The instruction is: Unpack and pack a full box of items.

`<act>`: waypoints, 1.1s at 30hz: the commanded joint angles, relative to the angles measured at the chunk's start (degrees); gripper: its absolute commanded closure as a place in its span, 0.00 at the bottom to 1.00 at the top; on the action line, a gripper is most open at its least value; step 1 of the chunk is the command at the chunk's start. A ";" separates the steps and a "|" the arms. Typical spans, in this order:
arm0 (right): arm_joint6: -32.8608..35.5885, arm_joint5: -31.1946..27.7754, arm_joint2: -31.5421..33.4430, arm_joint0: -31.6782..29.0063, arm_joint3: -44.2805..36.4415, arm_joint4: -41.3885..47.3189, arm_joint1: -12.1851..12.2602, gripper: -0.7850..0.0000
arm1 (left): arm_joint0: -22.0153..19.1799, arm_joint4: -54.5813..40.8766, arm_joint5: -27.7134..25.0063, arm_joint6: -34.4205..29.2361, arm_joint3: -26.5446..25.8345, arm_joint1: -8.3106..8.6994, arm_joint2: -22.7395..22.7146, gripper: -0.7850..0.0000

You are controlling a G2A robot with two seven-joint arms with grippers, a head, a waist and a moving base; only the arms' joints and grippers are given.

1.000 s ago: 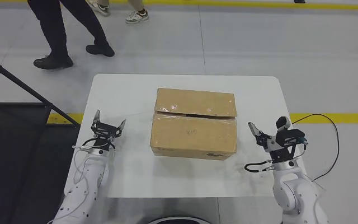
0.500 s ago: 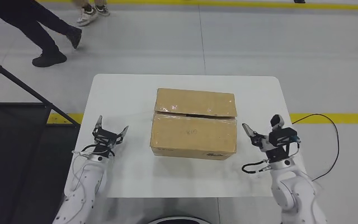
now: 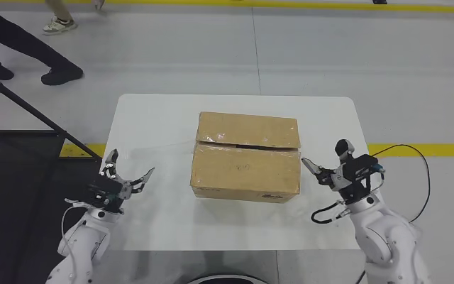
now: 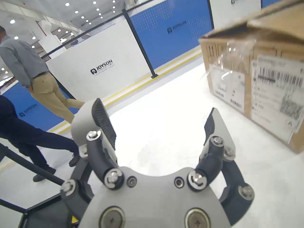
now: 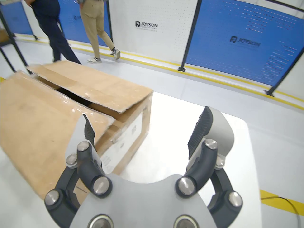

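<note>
top view: the cardboard box point(image 3: 246, 157) sits at the middle of the counter point(image 3: 170, 113), flaps down, with a dark gap along the seam. the left gripper point(image 3: 130, 164) is at the counter's left edge, well apart from the box, jaws released. the right gripper point(image 3: 325, 154) is just beside the box's right end, jaws released and empty.

left wrist view: the left gripper point(image 4: 155, 110) has its jaws spread above bare counter. the box point(image 4: 261, 84) stands apart, with labels on its end face.

right wrist view: the right gripper point(image 5: 145, 115) has its jaws spread, one finger near a corner of the box point(image 5: 47, 110); whether it touches cannot be told.
</note>
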 commanded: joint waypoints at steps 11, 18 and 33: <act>10.01 -7.19 2.63 2.17 0.35 18.26 0.89 0.00 | 1.12 -17.61 -4.45 -0.73 -3.63 -0.53 -2.01 0.00; 10.01 -7.19 2.63 2.17 0.35 18.26 0.89 0.00 | 1.12 -17.61 -4.45 -0.73 -3.63 -0.53 -2.01 0.00; 45.62 -1.05 0.26 11.86 12.68 61.85 3.06 0.00 | -0.50 -29.10 -9.42 -4.83 -6.23 -1.08 0.10 0.00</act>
